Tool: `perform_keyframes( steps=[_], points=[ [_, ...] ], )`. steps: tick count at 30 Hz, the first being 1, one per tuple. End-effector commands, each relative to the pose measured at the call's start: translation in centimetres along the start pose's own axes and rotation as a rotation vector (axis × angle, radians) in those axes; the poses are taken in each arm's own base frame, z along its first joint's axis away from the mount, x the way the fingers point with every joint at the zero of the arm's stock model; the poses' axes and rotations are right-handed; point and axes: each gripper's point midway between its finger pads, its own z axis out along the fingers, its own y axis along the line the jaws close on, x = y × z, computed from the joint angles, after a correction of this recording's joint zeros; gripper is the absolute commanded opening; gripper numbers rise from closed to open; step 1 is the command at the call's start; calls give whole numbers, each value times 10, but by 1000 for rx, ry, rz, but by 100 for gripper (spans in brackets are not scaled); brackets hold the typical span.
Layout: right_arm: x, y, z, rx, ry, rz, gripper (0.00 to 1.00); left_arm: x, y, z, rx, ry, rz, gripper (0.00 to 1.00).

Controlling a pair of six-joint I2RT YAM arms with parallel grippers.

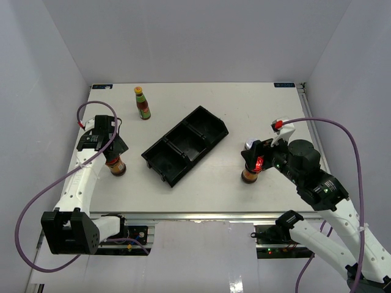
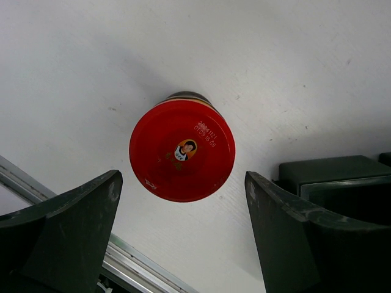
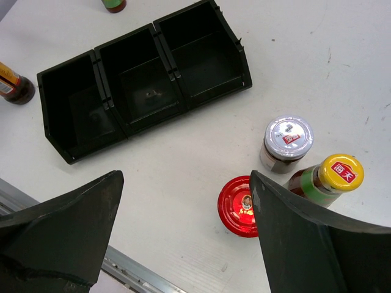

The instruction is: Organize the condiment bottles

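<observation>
- The left gripper (image 2: 182, 183) hovers over a red-lidded jar (image 2: 182, 150) near the table's (image 1: 244, 104) left edge; its fingers are spread either side of the lid and hold nothing, apparently lined up for a grasp.
- The right gripper (image 3: 186, 180) is likewise spread and empty above a tight cluster right of the black tray (image 3: 146, 79): a second red-lidded jar (image 3: 239, 206), the white-lidded jar (image 3: 287, 141) and a yellow-capped bottle (image 3: 333, 177).
- The other slim bottle (image 1: 142, 102) stands alone at the far left; all three compartments are empty, so sorting seems not yet begun.
</observation>
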Motion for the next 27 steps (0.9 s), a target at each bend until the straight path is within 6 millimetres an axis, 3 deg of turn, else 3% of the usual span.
perform_keyframes(
  steps=[1,11,17,24,27],
  points=[
    [-13,2,-4,-14,-66,-17,90,9,-3,5,19,28,-12,93],
    [-11,2,-6,-18,-71,-26,90,18,-1,26,-21,43,7,93],
    [-11,1,-6,-17,-76,-34,90,10,2,35,-63,21,17,91],
    [-9,1,-4,-18,-73,-39,90,3,2,40,-83,5,35,85],
    [-9,1,-3,-18,-72,-39,90,4,0,43,-78,10,48,77]
  ],
)
